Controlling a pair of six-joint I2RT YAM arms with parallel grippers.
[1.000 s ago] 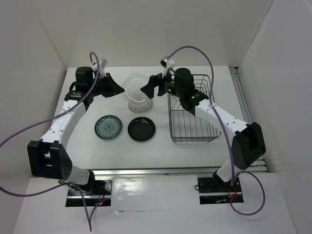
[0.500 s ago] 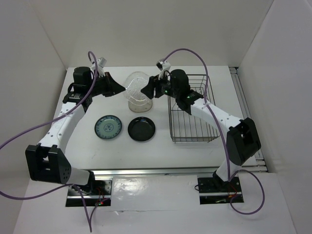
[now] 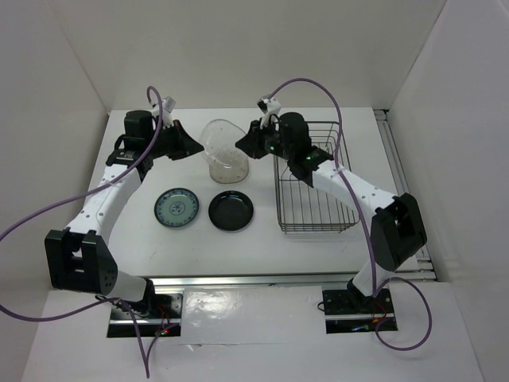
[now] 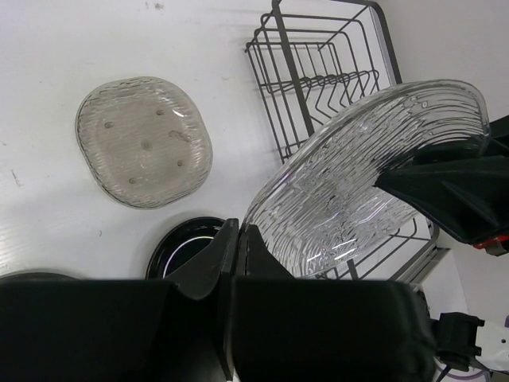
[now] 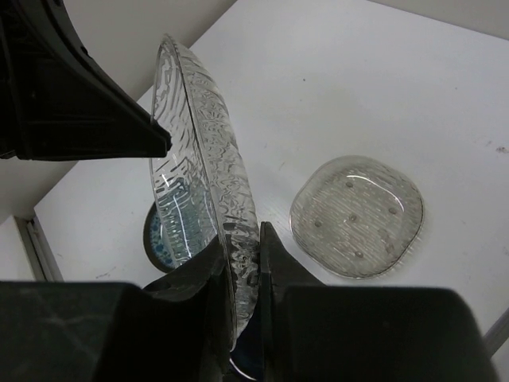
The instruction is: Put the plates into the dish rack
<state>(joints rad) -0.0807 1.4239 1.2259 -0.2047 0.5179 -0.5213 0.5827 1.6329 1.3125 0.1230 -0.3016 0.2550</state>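
The clear plate (image 3: pixel 221 142) stands tilted on edge above the table, held from both sides. My left gripper (image 3: pixel 193 149) is shut on its left rim; in the left wrist view the fingertips (image 4: pixel 240 231) pinch the rim of the clear plate (image 4: pixel 366 175). My right gripper (image 3: pixel 242 145) is shut on the opposite rim, and its wrist view shows the jaws (image 5: pixel 241 236) clamped on the clear plate (image 5: pixel 203 159). A pale speckled plate (image 3: pixel 231 173) lies flat beneath it. The teal plate (image 3: pixel 176 208) and black plate (image 3: pixel 231 211) lie nearer. The dish rack (image 3: pixel 314 179) stands right.
The white side walls close in the table on the left, back and right. Purple cables arc over both arms. The rack's upright dividers (image 4: pixel 334 79) show in the left wrist view, with the speckled plate (image 4: pixel 143 142) to their left.
My right gripper was already at the clear plate's right rim and closed on it. My left gripper kept its grip and shifted only slightly.
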